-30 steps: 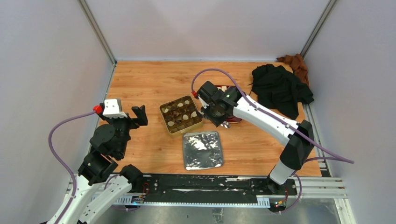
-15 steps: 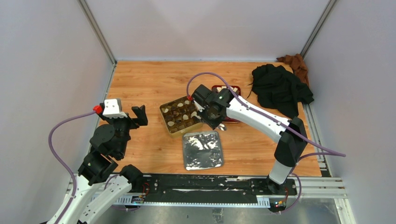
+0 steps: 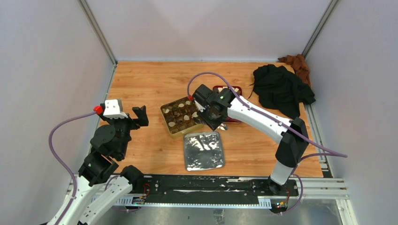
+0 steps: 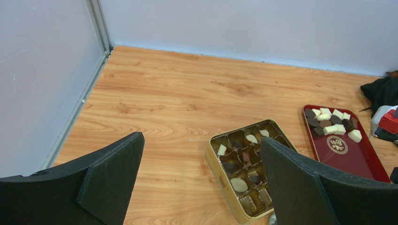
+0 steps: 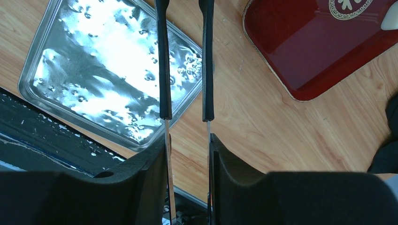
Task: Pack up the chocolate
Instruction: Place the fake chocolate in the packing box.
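Lab test cell, white panel walls (image 3: 211, 28), aluminium posts (image 3: 97, 30), wooden table (image 3: 150, 79)

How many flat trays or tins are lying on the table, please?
3. The gold tin is in the middle, the silver tray lies just nearer the robot, and the red tray is at the tin's right, partly under the right arm.

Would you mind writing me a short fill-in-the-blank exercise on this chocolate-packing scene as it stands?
1. The heap of chocolate lies at one end of the ___ tray.
2. The right gripper holds the tongs, while the left gripper holds ___.
3. In the top view, the silver lid lies just below the ___ tin.

Missing words: red; nothing; gold.
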{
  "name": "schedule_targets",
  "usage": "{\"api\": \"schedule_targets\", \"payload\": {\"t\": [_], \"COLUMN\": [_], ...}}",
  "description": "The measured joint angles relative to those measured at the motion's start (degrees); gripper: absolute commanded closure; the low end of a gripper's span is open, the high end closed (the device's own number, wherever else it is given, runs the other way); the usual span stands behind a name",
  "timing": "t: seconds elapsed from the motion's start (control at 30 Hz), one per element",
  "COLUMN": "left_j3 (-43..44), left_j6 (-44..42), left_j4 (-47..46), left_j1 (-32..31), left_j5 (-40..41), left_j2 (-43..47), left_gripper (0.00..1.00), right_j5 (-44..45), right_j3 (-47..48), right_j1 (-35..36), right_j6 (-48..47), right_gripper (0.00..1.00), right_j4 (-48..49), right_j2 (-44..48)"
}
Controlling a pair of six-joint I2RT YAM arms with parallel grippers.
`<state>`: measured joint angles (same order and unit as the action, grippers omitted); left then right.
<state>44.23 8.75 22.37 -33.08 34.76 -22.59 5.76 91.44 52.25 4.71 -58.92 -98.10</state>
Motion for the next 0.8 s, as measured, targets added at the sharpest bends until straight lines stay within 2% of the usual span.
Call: {"api": "schedule_targets", "payload": {"t": [0.57,0.8], "left_j3": [0.00,0.00], "left_j6": [0.00,0.00], "left_j4": [0.00,0.00], "left_j1": [0.00,0.00], "left_j5": [-0.02,-0.02], "left_j2": [0.00,0.00], "left_gripper": [0.00,0.00], "right_j5": [4.20,6.54], "right_j3": [0.98,0.98], "right_j1": [-0.35,-4.28], "right_j6": [-0.04,-0.22], "right_gripper": [0.67,0.68], "right_j4": [-1.64,-2.47], "right_j2": [0.61,3.41]}}
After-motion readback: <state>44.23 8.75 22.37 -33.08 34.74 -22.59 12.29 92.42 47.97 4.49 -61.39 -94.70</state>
